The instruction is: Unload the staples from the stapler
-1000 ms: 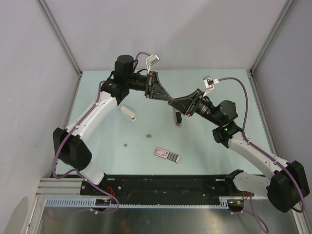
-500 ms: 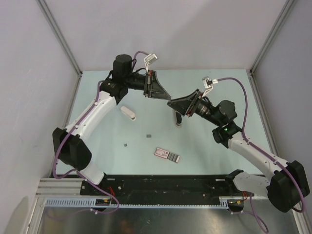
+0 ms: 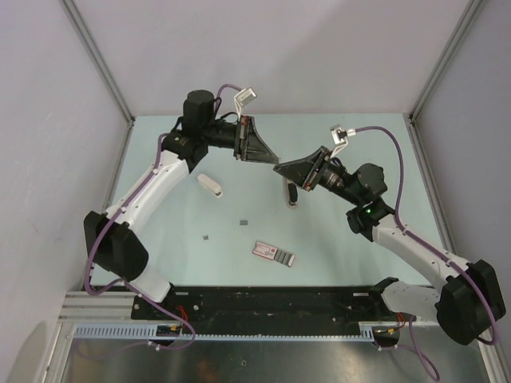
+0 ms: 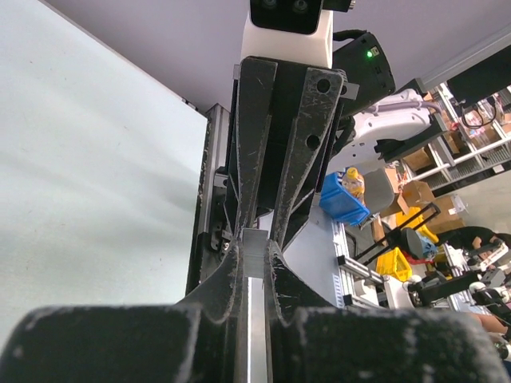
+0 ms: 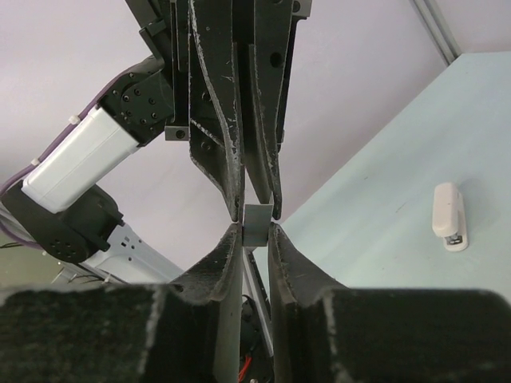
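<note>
My left gripper [image 3: 270,159] and right gripper [image 3: 280,168] meet tip to tip in the air above the table's far middle. Both are shut on one small light-grey metal strip, which shows between the fingertips in the left wrist view [image 4: 255,246] and in the right wrist view [image 5: 257,224]. Two tiny dark-grey staples [image 3: 243,221] [image 3: 207,237] lie on the table in front. A white stapler part [image 3: 209,184] lies on the table at the left, and it also shows in the right wrist view [image 5: 449,217]. A dark stapler part [image 3: 294,194] sits under the right gripper.
A flat pink-and-grey packet [image 3: 274,254] lies near the front middle of the pale green table [image 3: 359,263]. Grey walls with metal posts enclose the back and both sides. The black rail [image 3: 271,307] with the arm bases runs along the near edge.
Both grippers, still joined tip to tip on the strip, have stayed in place. Things on the table have not moved.
</note>
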